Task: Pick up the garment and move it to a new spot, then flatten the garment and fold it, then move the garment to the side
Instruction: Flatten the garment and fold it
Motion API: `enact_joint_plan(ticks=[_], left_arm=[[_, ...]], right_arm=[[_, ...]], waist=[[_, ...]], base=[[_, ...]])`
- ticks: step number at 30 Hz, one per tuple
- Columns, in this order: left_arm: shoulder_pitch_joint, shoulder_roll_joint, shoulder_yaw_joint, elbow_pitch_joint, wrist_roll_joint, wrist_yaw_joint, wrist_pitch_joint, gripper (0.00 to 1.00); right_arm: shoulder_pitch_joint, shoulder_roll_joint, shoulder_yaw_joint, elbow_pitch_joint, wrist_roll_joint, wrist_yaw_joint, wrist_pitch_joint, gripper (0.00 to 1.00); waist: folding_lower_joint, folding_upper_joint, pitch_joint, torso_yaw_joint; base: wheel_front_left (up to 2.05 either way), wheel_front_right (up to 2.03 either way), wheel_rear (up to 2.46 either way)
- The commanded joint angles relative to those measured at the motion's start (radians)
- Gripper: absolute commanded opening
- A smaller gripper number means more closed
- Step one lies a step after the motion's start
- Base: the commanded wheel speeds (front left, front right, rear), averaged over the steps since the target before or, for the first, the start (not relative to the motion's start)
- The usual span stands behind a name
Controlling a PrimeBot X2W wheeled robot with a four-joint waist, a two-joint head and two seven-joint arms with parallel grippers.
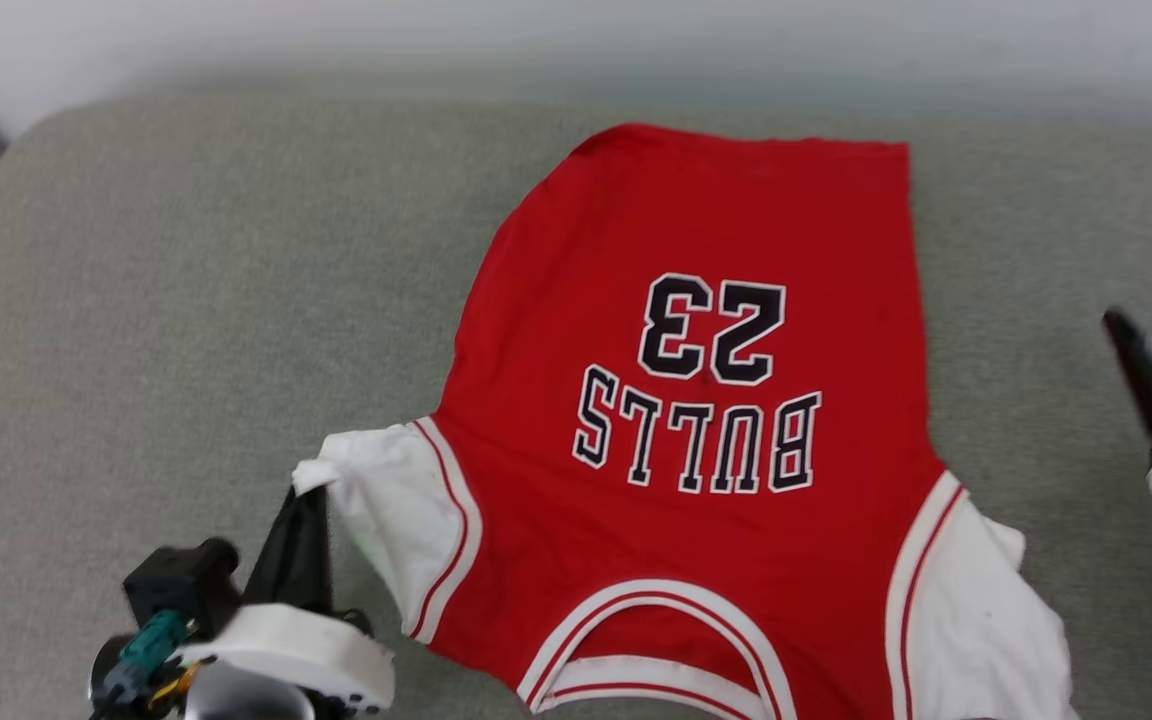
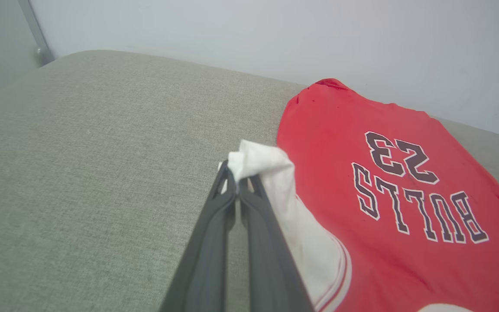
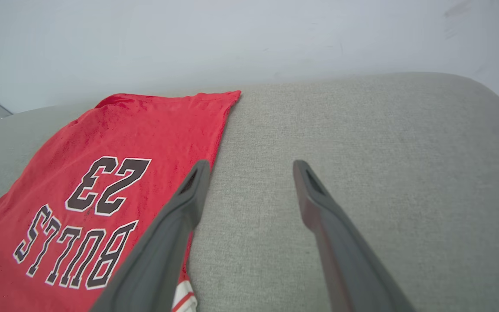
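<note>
- The bright red soft jersey shirt [image 1: 696, 450], with white stripe-edged sleeves and black "BULLS 23" lettering, lies spread on the grey woven upholstered cushion [image 1: 186, 300]. Its collar is toward the robot and its hem is at the far side, so its long axis runs straight away from the robot.
- The left jaws are clenched on the tip of the left white sleeve [image 2: 275, 195].
- The right jaws are released and grasp nothing, over bare cushion, with the shirt to their left.
- The right white sleeve [image 1: 966, 600] is nearest the right arm, so it is likely the next grab.
</note>
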Motion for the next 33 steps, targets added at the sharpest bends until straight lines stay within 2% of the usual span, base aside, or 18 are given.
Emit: enact_joint_plan(ticks=[1,5,10,17,23,29,30,31,32,33], left_arm=[[-0.021,-0.002,-0.005,-0.006,0.010,-0.001,-0.004,0.00],[-0.073,-0.026,-0.045,-0.031,0.035,-0.013,-0.013,0.00],[-0.136,-0.059,-0.076,-0.036,0.050,-0.037,-0.044,0.00],[-0.212,-0.106,-0.113,-0.020,0.057,-0.068,-0.087,0.00],[-0.261,-0.147,-0.129,0.010,0.053,-0.092,-0.121,0.00],[-0.281,-0.166,-0.138,0.044,0.047,-0.109,-0.138,0.00],[-0.281,-0.170,-0.139,0.050,0.044,-0.110,-0.141,0.00],[-0.280,-0.172,-0.139,0.056,0.044,-0.113,-0.142,0.00],[-0.279,-0.172,-0.139,0.063,0.042,-0.115,-0.144,0.00],[-0.277,-0.173,-0.139,0.069,0.041,-0.115,-0.144,0.00]], right_arm=[[-0.037,-0.012,0.005,0.021,0.002,0.000,0.008,1.00],[-0.232,-0.071,0.003,0.169,0.027,0.000,0.068,1.00],[-0.457,-0.123,0.019,0.323,0.038,0.000,0.195,1.00],[-0.710,-0.195,0.038,0.440,-0.003,0.000,0.385,1.00],[-0.831,-0.187,0.038,0.491,-0.052,0.000,0.483,1.00],[-0.810,-0.150,0.005,0.599,-0.098,-0.001,0.600,1.00],[-0.800,-0.145,-0.004,0.621,-0.111,-0.001,0.630,0.95],[-0.788,-0.141,-0.011,0.636,-0.128,-0.001,0.653,0.41],[-0.782,-0.136,-0.023,0.645,-0.140,-0.001,0.671,0.06],[-0.778,-0.130,-0.032,0.651,-0.149,-0.001,0.685,0.00]], waist=[[-0.0001,-0.0001,0.058,0.045],[-0.0001,-0.0001,0.140,0.103],[-0.0001,-0.0001,0.246,0.168],[-0.0001,-0.0001,0.371,0.258],[-0.0001,-0.0001,0.434,0.299],[-0.0001,-0.0001,0.439,0.315],[-0.0001,-0.0001,0.436,0.316],[-0.0001,-0.0001,0.430,0.317],[-0.0001,-0.0001,0.424,0.318],[-0.0001,-0.0001,0.418,0.318]], base=[[0.00,0.00,0.00],[0.00,0.00,0.00],[0.00,0.00,0.00],[0.00,0.00,0.00],[0.00,0.00,0.00],[0.00,0.00,0.00],[0.00,0.00,0.00],[0.00,0.00,0.00],[0.00,0.00,0.00],[0.00,0.00,0.00]])
